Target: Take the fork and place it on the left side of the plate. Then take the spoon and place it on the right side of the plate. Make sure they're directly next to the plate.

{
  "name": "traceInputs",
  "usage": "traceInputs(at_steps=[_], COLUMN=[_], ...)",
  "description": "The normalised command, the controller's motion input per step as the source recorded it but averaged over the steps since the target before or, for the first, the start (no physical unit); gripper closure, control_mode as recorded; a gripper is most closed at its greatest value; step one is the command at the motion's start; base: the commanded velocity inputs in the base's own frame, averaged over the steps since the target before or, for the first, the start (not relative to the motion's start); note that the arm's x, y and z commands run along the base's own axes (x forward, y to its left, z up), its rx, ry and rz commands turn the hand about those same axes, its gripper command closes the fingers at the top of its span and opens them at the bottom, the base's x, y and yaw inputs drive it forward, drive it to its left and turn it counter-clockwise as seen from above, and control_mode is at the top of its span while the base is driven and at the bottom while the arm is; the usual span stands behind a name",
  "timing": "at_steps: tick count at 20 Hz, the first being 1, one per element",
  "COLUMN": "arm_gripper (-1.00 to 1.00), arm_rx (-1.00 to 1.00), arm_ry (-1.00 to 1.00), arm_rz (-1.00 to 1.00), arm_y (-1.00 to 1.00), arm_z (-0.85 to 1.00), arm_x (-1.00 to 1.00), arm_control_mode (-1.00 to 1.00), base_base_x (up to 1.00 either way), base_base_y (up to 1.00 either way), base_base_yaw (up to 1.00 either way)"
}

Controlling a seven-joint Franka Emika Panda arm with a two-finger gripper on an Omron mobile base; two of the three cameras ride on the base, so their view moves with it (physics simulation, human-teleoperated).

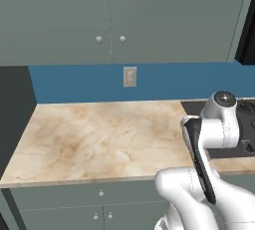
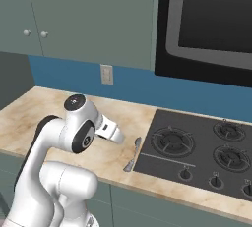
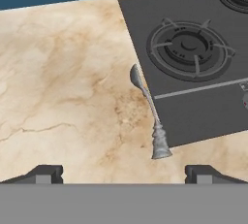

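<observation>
My pincer (image 3: pixel 123 174) wide open, empty. Slim grey metal utensil (image 3: pixel 147 110), rounded end far, flared end near, lies just ahead between my tips, along edge of black stovetop (image 3: pixel 193 72). Fork or spoon, cannot tell. Descend straight, pinch thin handle crosswise.

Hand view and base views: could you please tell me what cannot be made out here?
- Right base view: cutlery beside the cooktop is too small to tell fork from spoon.
- Hand view: one piece or two overlapping, unclear.
- Left base view: the arm covers that spot.
</observation>
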Motion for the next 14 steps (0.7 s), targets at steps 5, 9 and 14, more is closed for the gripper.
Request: traceInputs(at_steps=[5,9,14], arm_gripper=[-1.00,-1.00,-1.00], arm_rx=[0.00,0.00,0.00], arm_ry=[0.00,0.00,0.00], arm_rz=[0.03,0.02,0.00], arm_y=[-0.58,-0.31,-0.08], arm_z=[-0.29,-0.34,-0.41], arm_x=[0.18,0.29,0.50], arm_control_mode=[-1.00,-1.00,-1.00], base_base_x=[0.00,0.00,0.00], base_base_y=[0.00,0.00,0.00], base_base_yaw=[0.00,0.00,0.00])
